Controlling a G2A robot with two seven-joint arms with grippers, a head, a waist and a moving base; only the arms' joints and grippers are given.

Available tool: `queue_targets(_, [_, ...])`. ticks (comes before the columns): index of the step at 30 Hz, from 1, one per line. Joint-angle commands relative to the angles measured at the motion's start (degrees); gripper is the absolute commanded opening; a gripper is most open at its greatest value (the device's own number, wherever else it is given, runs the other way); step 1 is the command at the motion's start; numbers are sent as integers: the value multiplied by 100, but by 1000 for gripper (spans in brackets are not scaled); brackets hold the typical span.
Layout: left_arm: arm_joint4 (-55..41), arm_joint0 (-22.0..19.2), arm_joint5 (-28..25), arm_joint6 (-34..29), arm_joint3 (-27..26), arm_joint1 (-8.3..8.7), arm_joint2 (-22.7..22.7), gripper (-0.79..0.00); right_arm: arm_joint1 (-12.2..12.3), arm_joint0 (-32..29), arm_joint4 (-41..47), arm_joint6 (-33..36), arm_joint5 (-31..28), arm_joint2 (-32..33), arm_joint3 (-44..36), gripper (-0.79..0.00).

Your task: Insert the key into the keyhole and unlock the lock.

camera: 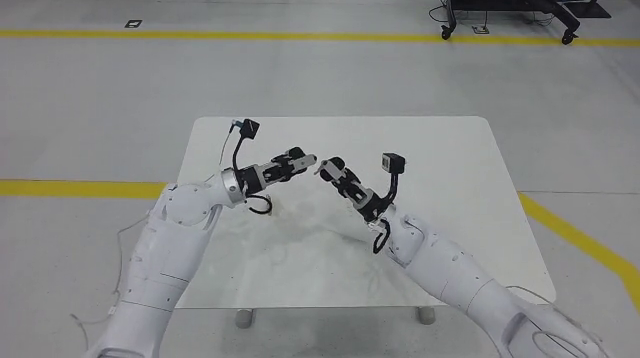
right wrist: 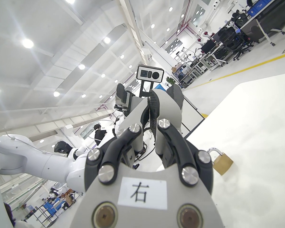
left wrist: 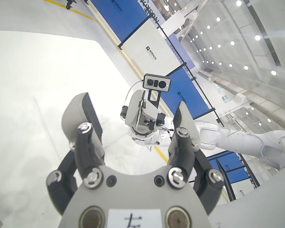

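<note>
The brass padlock point(right wrist: 219, 163) is standing upright on the white table point(right wrist: 251, 119), and nothing is touching it. Up over the table, the right gripper point(right wrist: 160, 96) is hovering with its fingers pressed together; whether anything is pinched between them is hard to say. Facing it tip to tip, the left gripper point(left wrist: 133, 100) is hanging spread wide, holding nothing.
</note>
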Motion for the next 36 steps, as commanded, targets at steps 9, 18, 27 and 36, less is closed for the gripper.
queue_targets(9, [70, -126, 25, -92, 104, 15, 225, -459, -77, -69, 524, 974, 0, 538, 92, -785])
queue_targets(18, [-27, -200, 81, -218, 174, 18, 438, -563, -206, -176, 570, 1621, 0, 932, 157, -785])
queue_targets(27, [-52, -197, 24, -95, 159, 52, 445, -785, -309, -328, 617, 2132, 0, 1340, 153, -785])
queue_targets(36, [-123, -171, 57, 9, 138, 91, 415, -785, -422, -444, 733, 2713, 0, 1661, 165, -785])
